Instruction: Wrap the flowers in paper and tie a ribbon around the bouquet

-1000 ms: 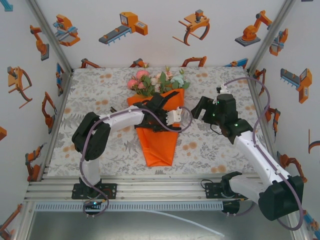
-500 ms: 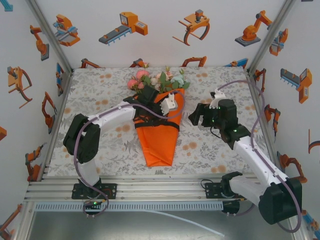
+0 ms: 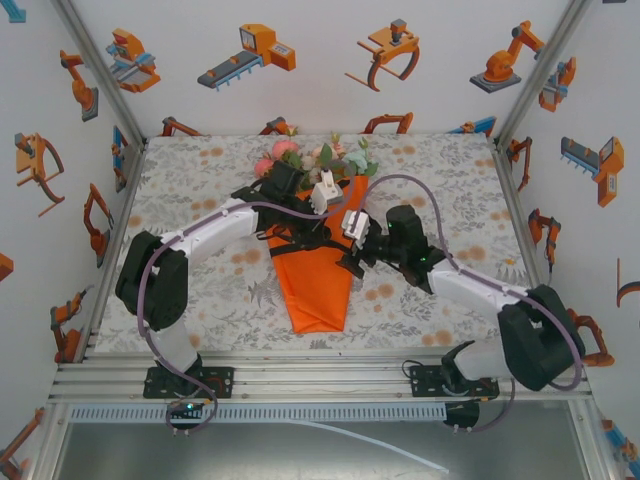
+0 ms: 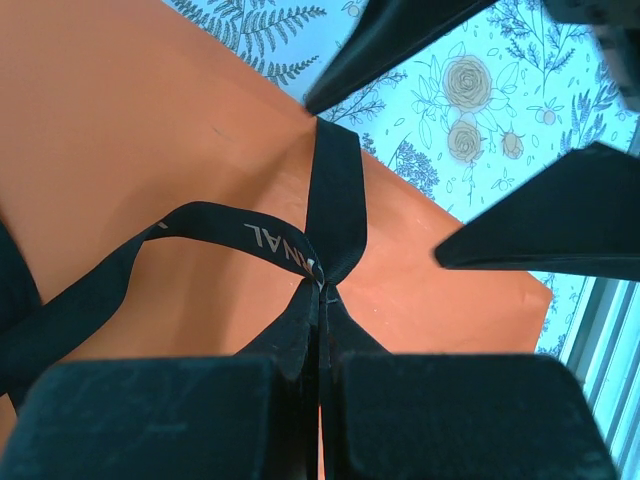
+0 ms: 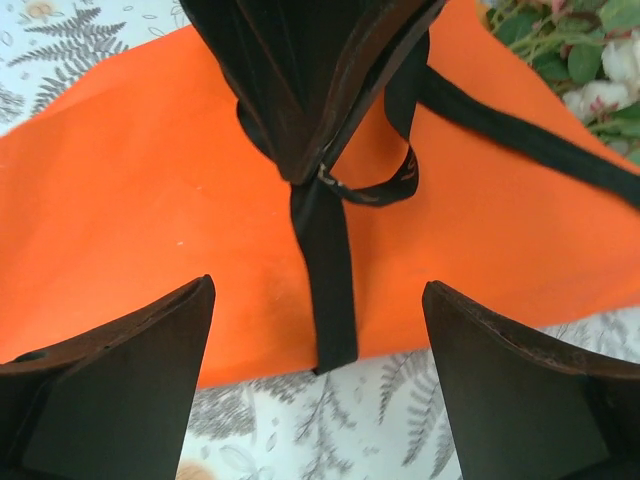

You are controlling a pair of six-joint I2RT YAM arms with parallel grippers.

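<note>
Left tool tight on the ribbon atop the paper; right tool wide open beside it.

- I counted two arms: one left arm and one right arm.
- I counted two claws, the left claw and the right claw, each with two fingers, four in all.
- I saw one sheet of orange paper.
- I saw one black ribbon.
- I saw one bunch of flowers; the single blooms were too small for me to count.
- I saw one patterned surface under them all.
</note>
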